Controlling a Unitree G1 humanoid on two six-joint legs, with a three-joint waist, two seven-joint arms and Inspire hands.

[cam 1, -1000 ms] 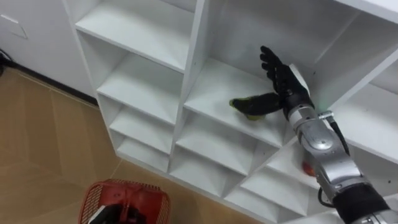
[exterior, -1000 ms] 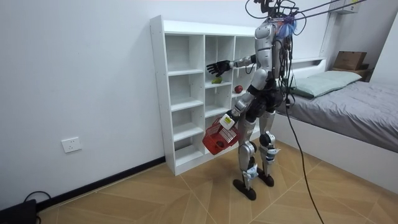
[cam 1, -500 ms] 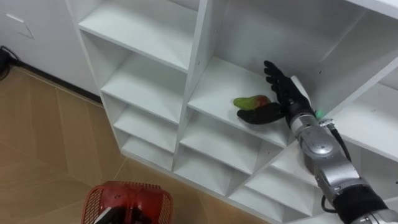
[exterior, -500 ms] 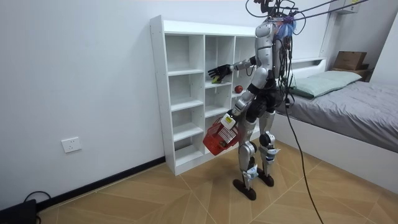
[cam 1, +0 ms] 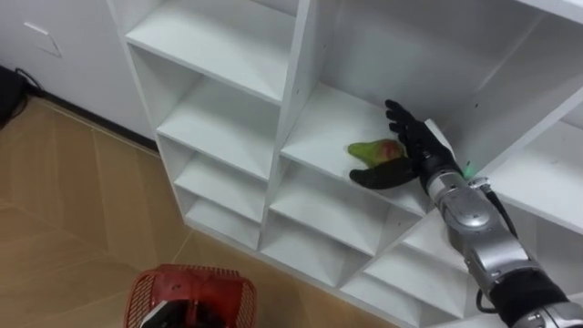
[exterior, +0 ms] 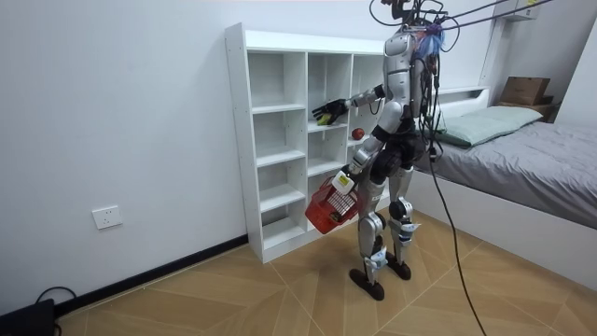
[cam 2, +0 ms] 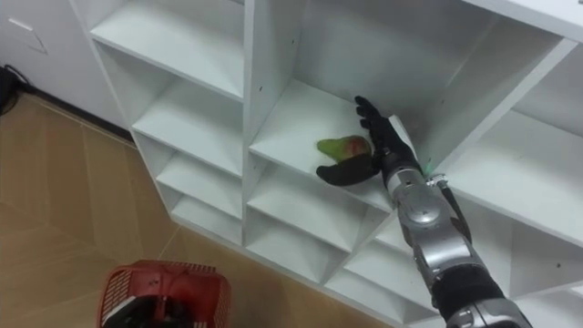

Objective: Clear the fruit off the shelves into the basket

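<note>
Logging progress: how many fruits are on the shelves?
2: a green-red fruit by the right hand; a red fruit lower down, toward the room view's right. Others may be hidden.

My right hand (cam 1: 417, 148) in cubby (cam 1: 328, 118): fruit (cam 1: 372, 150) just beside palm, divider (cam 1: 299, 82) on left, free room above.
</note>
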